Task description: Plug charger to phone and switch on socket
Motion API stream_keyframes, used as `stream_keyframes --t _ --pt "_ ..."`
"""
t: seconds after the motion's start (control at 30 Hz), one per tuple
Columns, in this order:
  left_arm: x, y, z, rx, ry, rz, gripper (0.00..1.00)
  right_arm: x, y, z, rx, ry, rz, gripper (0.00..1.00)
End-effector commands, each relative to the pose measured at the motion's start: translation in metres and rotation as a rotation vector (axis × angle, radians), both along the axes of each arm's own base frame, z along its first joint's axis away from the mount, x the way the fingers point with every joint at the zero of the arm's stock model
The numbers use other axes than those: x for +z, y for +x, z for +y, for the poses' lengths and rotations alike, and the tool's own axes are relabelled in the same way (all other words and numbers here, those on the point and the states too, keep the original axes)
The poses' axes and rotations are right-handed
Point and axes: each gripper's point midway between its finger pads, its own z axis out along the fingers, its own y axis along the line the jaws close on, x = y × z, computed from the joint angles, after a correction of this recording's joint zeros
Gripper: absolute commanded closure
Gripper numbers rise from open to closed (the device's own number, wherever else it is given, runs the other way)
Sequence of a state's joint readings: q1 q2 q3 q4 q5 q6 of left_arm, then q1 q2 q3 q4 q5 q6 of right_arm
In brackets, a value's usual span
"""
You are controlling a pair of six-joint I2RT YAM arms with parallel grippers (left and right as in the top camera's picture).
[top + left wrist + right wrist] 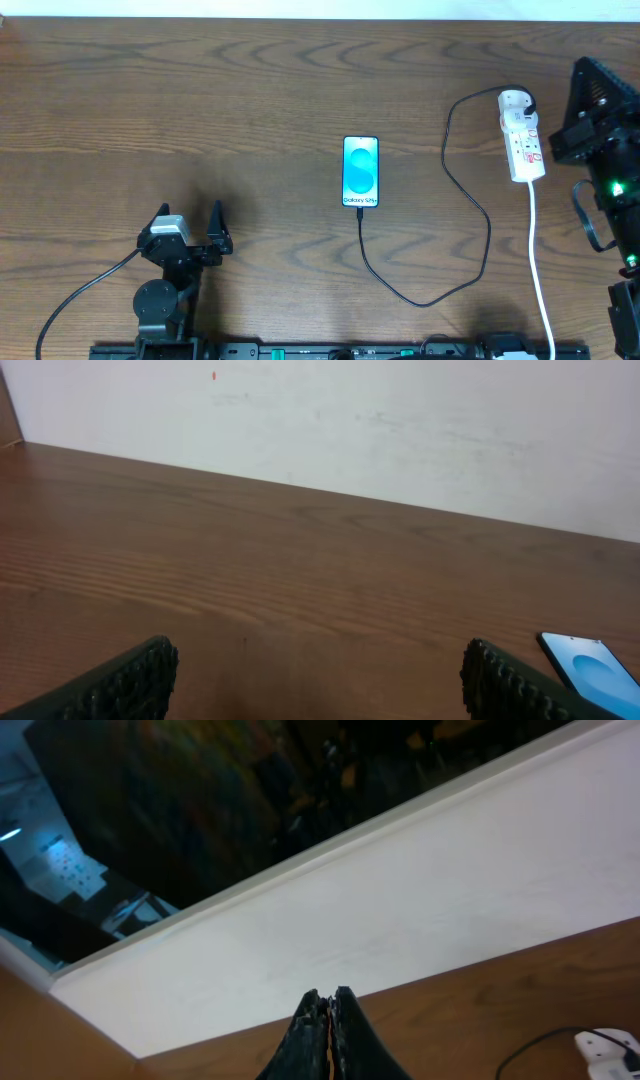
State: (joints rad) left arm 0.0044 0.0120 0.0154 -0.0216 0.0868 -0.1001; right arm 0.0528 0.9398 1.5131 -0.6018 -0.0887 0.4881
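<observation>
Wide-spread left hand (320,655), phone (592,665) at lower right, wooden table (300,560)

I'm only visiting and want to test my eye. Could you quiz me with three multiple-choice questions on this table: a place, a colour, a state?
1. The white elongated power strip lies where, relative to the slim black-framed phone? A) on the left arm's side B) on the right arm's side C) on top of it
2. The phone's screen is: A) red B) black C) cyan-blue
3. The left fingers stand: A) wide apart B) pressed together C) clamped on the phone
Answers: 1 B, the strip sits beside the right arm overhead; 2 C, it glows blue; 3 A, bare wooden table shows between them.
</observation>
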Motion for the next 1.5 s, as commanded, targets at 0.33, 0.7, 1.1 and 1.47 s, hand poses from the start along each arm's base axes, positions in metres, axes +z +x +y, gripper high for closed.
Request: stream_keyframes --t 0.33,0.7,1.1,1.47 --pt "-0.013 -0.001 -0.002 -0.013 0.009 0.044 0.09 0.005 0.012 0.009 -0.002 -0.013 -0.028 0.48" --pt "-0.013 -0.001 -0.002 -0.013 0.009 0.044 0.09 -0.062 0.005 0.002 -0.035 -0.048 0.243 0.01" --pt "-0.013 -0.001 -0.002 -0.013 0.009 0.044 0.09 -0.095 -0.006 -0.011 -0.098 -0.085 0.387 0.01" --pt "-0.013 -0.001 -0.002 -0.013 0.009 0.044 0.1 -0.134 -0.018 -0.024 -0.156 -0.136 0.513 0.01"
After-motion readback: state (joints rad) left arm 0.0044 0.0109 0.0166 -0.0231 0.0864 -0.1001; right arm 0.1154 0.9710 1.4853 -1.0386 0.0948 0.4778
